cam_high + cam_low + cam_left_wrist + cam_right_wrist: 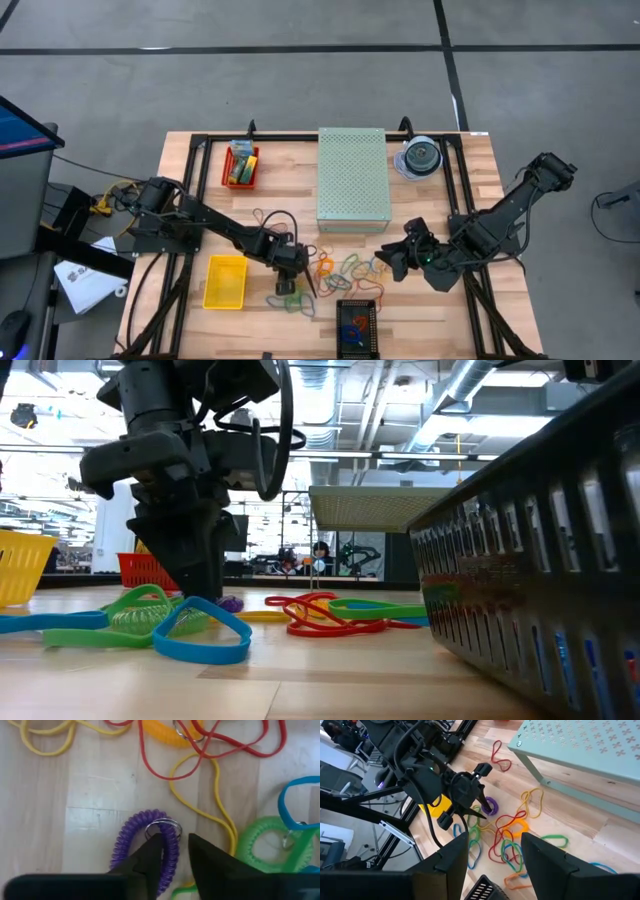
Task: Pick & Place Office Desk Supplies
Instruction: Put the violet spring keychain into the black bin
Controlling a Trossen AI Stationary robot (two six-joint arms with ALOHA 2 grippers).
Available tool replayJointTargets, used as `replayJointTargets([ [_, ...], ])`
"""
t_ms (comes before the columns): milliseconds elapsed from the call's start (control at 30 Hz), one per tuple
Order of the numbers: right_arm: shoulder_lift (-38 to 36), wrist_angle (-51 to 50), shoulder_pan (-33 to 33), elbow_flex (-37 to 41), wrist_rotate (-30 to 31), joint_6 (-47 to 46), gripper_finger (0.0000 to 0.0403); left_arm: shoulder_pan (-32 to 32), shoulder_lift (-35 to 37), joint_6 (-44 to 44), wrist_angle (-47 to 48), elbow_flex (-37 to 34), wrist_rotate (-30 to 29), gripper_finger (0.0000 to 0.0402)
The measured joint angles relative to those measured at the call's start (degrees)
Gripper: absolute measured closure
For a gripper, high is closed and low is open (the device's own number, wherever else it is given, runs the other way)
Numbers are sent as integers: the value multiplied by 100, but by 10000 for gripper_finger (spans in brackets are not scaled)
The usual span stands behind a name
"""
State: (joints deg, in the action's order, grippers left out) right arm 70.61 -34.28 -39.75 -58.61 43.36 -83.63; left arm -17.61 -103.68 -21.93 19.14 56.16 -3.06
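My left gripper [175, 852] straddles one side of the purple coil wristband [145, 845], fingers partly open (not yet pinching); its loop lies beside them.

One camera looks straight down on the whole tabletop [440, 200], another sits level at its surface facing the room, and each wrist camera looks past its own fingers [150, 860], all sharing the scatter of coloured loops [345, 267] near the tabletop's middle.

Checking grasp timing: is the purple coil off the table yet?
No. The purple coil lies flat on the wood, with the left end effector straddling one side of its loop.
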Motion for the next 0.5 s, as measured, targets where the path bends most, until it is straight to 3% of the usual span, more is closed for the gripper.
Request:
replayJointTargets([
  [200,0,2,0,0,-1,4,225,0,-4,-94,-18,-2,-1,389],
  [500,0,7,0,0,-3,8,225,13,368,-301,-91,-15,-8,385],
])
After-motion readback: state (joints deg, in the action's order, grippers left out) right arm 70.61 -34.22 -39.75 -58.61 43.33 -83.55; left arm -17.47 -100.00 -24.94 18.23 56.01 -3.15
